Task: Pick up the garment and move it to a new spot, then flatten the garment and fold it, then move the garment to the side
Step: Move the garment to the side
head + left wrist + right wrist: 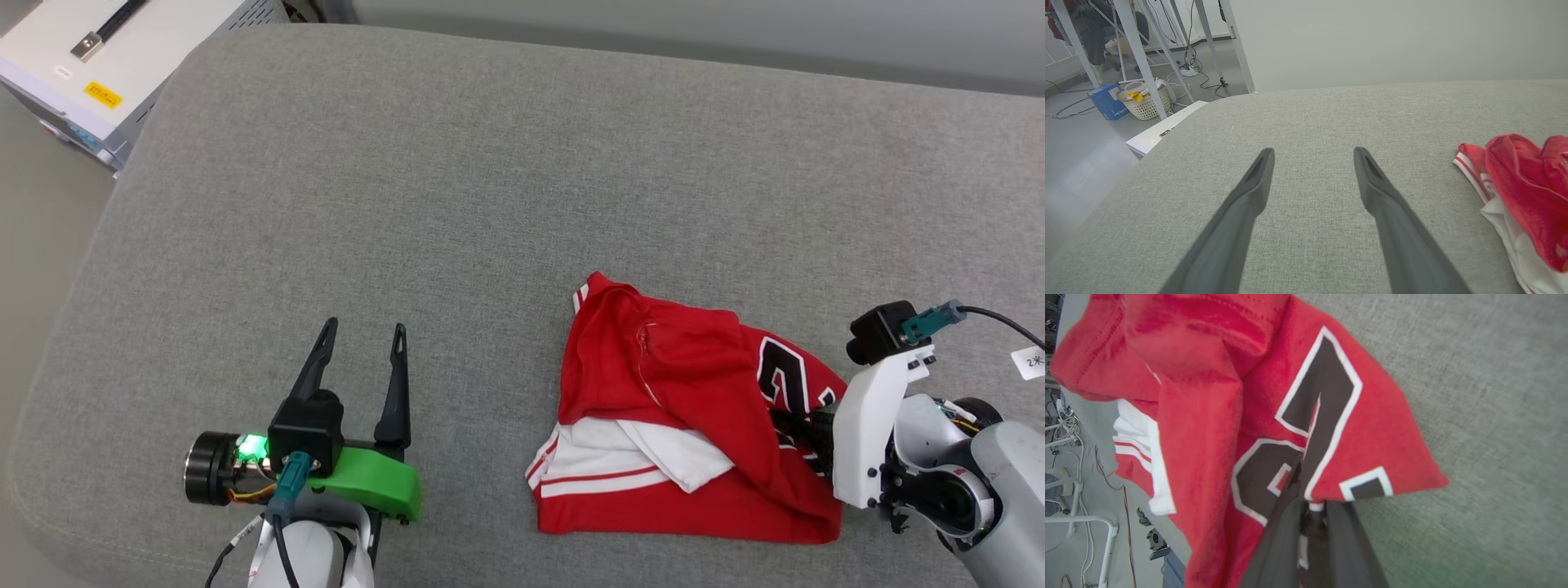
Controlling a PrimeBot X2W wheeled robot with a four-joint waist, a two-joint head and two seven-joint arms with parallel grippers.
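The garment [669,408] lies crumpled on the grey cushion [490,163] at the lower right, red with a white sleeve and striped trim facing the front edge. Its dark white-outlined lettering [1323,396] fills the right wrist view. My right gripper [796,429] reaches in from the right, and its fingers [1286,539] stand close together, pinching the garment [1216,396] at the lettered edge; the tips are hidden in the fabric. My left gripper [365,327] rests open over bare cushion to the left, apart from the garment [1527,192], with nothing between its fingers [1249,192].
A white cabinet [106,57] stands off the cushion's far left corner. The left wrist view shows floor beyond the cushion's edge with a white basket [1145,102], a blue box [1106,106], cables and metal table legs [1139,49]. A pale wall runs behind the cushion.
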